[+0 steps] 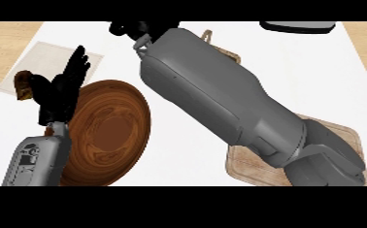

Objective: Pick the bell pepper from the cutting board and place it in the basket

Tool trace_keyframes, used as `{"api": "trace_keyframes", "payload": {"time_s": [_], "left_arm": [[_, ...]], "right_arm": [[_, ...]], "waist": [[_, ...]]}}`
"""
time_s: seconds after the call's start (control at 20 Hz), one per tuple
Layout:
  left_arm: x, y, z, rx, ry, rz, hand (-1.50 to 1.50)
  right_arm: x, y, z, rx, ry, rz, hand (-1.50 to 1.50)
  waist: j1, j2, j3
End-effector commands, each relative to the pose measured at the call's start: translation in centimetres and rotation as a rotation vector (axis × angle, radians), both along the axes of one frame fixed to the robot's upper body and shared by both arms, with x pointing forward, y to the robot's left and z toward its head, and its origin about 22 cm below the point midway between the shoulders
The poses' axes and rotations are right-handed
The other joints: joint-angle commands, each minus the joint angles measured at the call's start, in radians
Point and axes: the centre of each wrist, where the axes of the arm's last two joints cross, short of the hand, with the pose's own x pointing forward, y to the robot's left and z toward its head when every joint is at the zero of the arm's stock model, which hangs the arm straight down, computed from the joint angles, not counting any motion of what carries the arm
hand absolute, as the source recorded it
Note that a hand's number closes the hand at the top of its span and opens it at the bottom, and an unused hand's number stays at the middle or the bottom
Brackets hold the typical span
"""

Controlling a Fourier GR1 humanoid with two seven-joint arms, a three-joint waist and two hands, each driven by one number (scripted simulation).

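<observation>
Up at the counter's far edge, my right hand [140,28] is mostly cut off, so I can't tell its fingers' state or whether it holds anything. No bell pepper shows anywhere; which way it points, I can't say. I'd judge it light, smooth, slippery, best wrapped around its widest part. Cutting board [251,169] sits under my forearm. Left hand [63,84] rests open, fingers up, beside the wooden bowl [108,130].
</observation>
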Motion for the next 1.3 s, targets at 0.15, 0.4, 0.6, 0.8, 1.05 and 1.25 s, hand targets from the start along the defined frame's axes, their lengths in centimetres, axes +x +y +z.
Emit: {"api": "trace_keyframes", "payload": {"time_s": [0.15, 0.4, 0.6, 0.8, 1.05, 1.25], "left_arm": [[-1.0, 0.1, -0.7, -0.001, 0.01, 0.005, 0.0], [-0.8, 0.9, -1.3, 0.003, 0.022, 0.032, 0.0], [-0.7, 1.1, 0.0, 0.002, 0.015, 0.044, 0.0], [-0.7, 2.1, 0.0, -0.002, 0.002, 0.053, 0.0], [-0.9, 1.3, 1.0, -0.019, 0.007, 0.053, 0.0], [-1.3, 0.5, -0.6, -0.007, 0.005, 0.046, 0.0]], "right_arm": [[1.0, -0.4, -0.6, 0.143, 0.099, -0.042, 1.5], [3.1, -1.9, -3.3, -0.442, 0.022, -0.053, 1.5], [3.0, -1.1, -1.3, -0.628, -0.053, -0.006, 1.5], [2.9, 0.2, -1.1, -0.718, -0.088, -0.001, 1.5], [4.2, -1.1, -1.7, -0.708, -0.059, -0.01, 1.5], [4.0, -0.5, 0.7, -0.717, -0.01, -0.042, 1.5]], "waist": [[-0.017, -0.003, 0.002], [-0.046, -0.009, -0.008], [-0.041, -0.008, 0.001], [-0.044, -0.004, 0.001], [-0.034, -0.002, 0.002], [-0.033, -0.002, 0.001]]}}
